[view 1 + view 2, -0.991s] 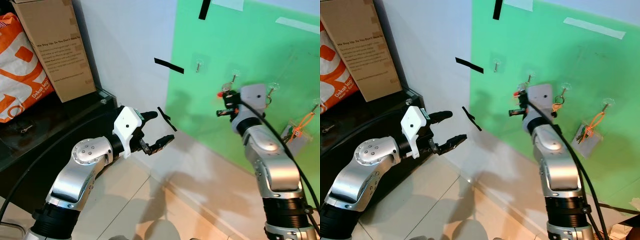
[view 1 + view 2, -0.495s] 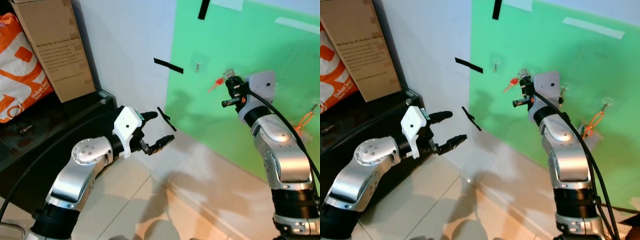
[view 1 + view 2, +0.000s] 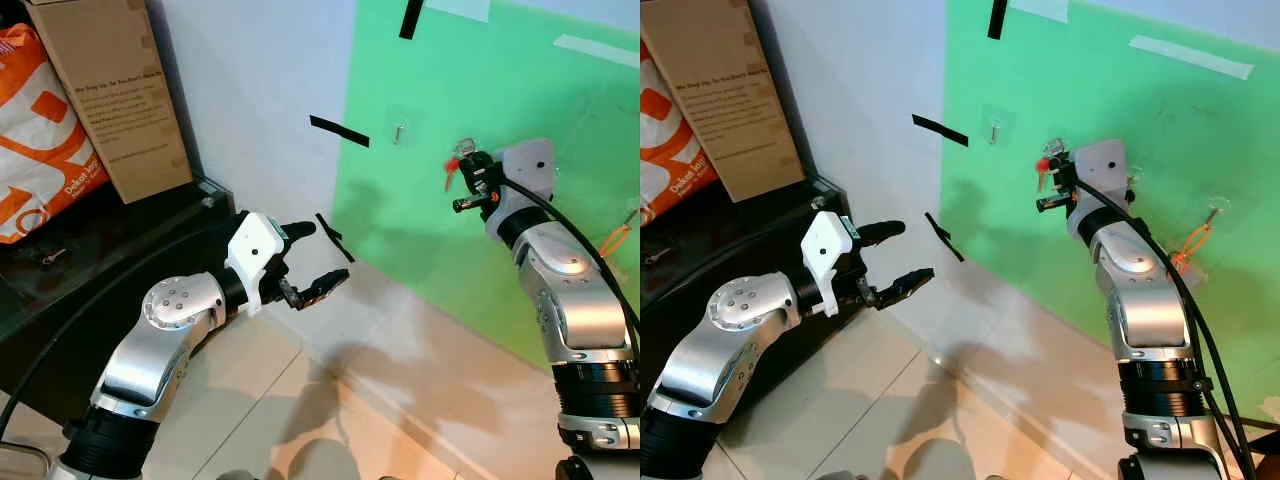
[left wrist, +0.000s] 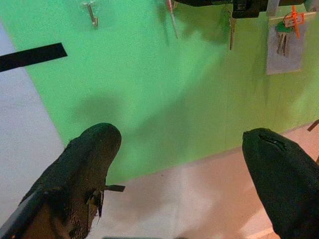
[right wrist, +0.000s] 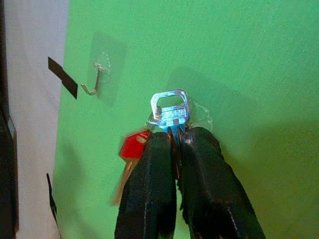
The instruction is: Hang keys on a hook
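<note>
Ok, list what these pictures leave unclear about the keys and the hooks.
- Hook behind the silver key: in the right wrist view the key covers it, so whether the key's hole is over it can't be told.
- Red key: motion-blurred.
- Next hook to the right: the right tool and arm partly block it in the eye views.
- Orange keyring: too small to count keys.

key (image 5: 171, 112): shiny silver metal, with a glossy red-headed key beside it
right gripper (image 5: 178, 149): matt black fingers, slightly rough
hook (image 5: 94, 79): bright metal on clear glossy plastic
board (image 3: 500, 90): matt green
box (image 3: 105, 95): dull brown cardboard
</note>
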Controlling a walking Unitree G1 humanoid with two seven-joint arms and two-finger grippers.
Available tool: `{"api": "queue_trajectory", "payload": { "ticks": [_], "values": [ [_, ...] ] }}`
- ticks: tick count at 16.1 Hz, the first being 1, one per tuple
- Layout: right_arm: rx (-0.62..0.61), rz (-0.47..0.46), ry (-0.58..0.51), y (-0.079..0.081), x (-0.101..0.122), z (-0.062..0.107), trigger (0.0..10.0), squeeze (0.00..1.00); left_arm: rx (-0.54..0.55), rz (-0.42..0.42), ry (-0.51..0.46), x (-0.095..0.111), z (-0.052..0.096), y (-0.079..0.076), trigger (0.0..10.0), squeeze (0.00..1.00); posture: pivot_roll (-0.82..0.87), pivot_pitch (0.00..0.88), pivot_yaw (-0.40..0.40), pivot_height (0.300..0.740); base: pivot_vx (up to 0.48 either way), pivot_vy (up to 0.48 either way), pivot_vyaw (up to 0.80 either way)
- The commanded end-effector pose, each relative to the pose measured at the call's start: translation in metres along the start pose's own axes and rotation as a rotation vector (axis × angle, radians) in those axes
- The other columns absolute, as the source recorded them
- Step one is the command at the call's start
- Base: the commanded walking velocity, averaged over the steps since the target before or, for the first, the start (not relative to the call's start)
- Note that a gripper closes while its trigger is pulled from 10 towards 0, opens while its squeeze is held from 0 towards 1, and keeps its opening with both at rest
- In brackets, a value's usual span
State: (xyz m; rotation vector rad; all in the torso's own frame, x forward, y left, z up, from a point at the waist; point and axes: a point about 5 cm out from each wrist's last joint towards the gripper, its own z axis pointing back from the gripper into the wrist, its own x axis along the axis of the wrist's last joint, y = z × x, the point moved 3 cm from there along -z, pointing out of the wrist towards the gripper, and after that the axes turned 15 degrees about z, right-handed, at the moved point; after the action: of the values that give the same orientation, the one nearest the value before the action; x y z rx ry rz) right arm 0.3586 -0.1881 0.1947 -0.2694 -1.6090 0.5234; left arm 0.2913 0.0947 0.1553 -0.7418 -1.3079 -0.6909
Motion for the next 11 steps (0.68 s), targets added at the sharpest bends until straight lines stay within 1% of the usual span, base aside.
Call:
{"api": "queue_trajectory", "payload": {
  "ticks": [1, 9, 11],
  "values": [
    [-0.027, 0.021, 0.024, -0.011, -0.004, 0.000, 10.0, 0.00, -0.014, -0.024, 0.005, 0.002, 0.000, -0.004, 10.0, 0.00, -0.03, 0.000, -0.036, 0.740, 0.000, 0.000, 0.00],
    [-0.048, 0.039, 0.094, -0.020, -0.023, 0.010, 10.0, 0.00, -0.017, -0.025, 0.010, 0.002, 0.000, -0.004, 10.0, 0.00, -0.03, 0.000, -0.034, 0.740, 0.000, 0.000, 0.00],
    [-0.036, 0.070, 0.113, -0.019, -0.027, 0.012, 10.0, 0.00, -0.018, -0.026, 0.011, 0.002, -0.001, -0.004, 10.0, 0.00, -0.03, 0.000, -0.034, 0.740, 0.000, 0.000, 0.00]
  ]
}}
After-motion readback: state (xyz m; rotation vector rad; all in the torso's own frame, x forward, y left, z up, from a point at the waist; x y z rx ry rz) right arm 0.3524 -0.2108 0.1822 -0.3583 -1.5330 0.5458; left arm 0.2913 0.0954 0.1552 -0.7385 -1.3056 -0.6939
